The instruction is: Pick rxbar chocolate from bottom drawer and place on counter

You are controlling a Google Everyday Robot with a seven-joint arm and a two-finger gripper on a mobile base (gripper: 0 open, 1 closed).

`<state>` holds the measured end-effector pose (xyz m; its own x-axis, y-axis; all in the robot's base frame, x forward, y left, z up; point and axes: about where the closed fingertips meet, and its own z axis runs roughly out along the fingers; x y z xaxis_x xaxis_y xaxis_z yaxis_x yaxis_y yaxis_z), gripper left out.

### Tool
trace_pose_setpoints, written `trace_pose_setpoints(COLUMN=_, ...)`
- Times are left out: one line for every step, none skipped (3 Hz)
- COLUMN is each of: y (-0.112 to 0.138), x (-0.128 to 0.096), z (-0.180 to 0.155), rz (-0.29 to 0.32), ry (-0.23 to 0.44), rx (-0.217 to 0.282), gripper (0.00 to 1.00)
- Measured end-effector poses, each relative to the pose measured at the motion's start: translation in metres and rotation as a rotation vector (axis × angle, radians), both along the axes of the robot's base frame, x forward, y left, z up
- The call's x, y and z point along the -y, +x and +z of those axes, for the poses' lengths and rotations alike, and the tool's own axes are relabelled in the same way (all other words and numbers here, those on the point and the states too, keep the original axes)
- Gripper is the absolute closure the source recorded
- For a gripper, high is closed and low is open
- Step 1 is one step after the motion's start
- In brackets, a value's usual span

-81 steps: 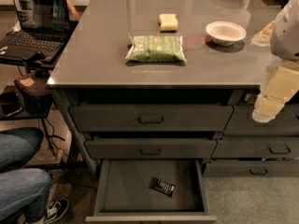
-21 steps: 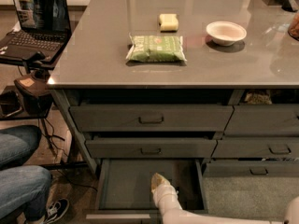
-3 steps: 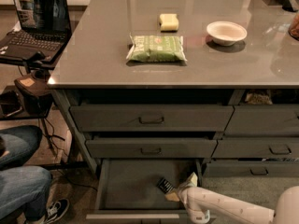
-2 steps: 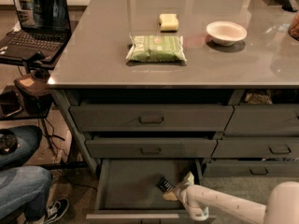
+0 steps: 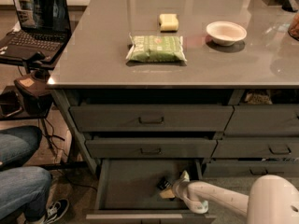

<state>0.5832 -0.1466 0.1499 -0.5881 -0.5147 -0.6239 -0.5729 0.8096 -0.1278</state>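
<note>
The rxbar chocolate (image 5: pixel 163 184), a small black bar, lies on the floor of the open bottom drawer (image 5: pixel 131 185), towards its right side. My gripper (image 5: pixel 171 188) reaches into the drawer from the lower right on a white arm and is right at the bar, touching or nearly touching its right end. The bar is partly hidden by the gripper. The grey counter (image 5: pixel 93 55) spreads above the drawer stack.
On the counter lie a green packet (image 5: pixel 155 48), a yellow block (image 5: pixel 168 22) and a white bowl (image 5: pixel 226 32). Two handled drawers (image 5: pixel 149 118) are closed above the open one. A laptop (image 5: pixel 37 17) stands on a side stand at the left. A person's legs (image 5: pixel 23 181) are at the lower left.
My gripper has come down from up by the counter into the drawer, closer onto the bar. The bar has not visibly moved.
</note>
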Motion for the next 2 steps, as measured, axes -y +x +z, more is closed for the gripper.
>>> trace_pose_setpoints(y=-0.005, x=0.002, z=-0.01, rz=-0.007, ry=0.016, rx=-0.02, gripper=0.0)
trace_pose_setpoints(y=-0.013, x=0.006, z=-0.044, rz=-0.009, ry=0.055, rx=-0.082, gripper=0.0)
